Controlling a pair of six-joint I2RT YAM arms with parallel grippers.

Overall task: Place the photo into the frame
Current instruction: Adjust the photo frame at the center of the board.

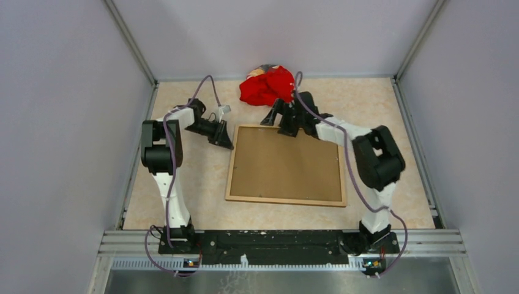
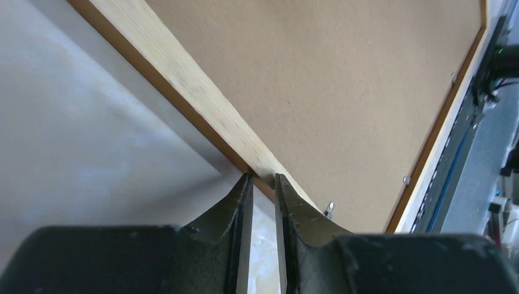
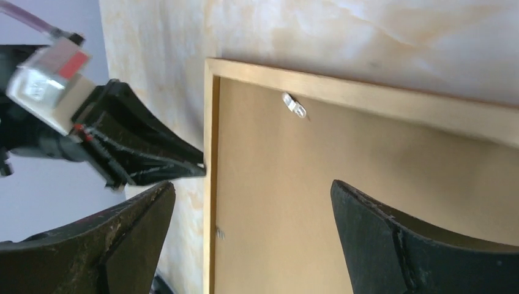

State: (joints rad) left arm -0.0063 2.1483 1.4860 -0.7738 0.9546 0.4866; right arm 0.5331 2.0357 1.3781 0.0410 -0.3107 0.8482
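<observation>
Black fingers (image 2: 232, 220) of the left gripper (image 2: 262, 179) are filling the bottom of the left wrist view. They are standing a narrow slit apart, with their tips meeting the outer edge of the frame (image 2: 183, 86). Whether they are pinching the strip or only touching it, I cannot tell. That view alone is showing three small metal tabs (image 2: 406, 179) along the frame's inner edges.

In the right wrist view only two tabs are showing, one beside each of the two strips that meet at the frame's far-left corner. This view is also catching the left gripper from the side, its tip touching the frame's left strip just short of that corner. The right gripper (image 3: 251, 187) is hovering over the frame's far part, its fingers spread wide apart with nothing between them.

Only the top view is taking in the whole scene. One frame is lying flat in the middle of the desk (image 1: 196, 184), and one brown board (image 1: 284, 162) is filling it, facing up. One red cloth (image 1: 266, 86) is lying bunched beyond the frame's far edge. Two arms are reaching in: the left gripper is sitting at the frame's far-left corner, and the right one at its far edge, just short of the cloth.
</observation>
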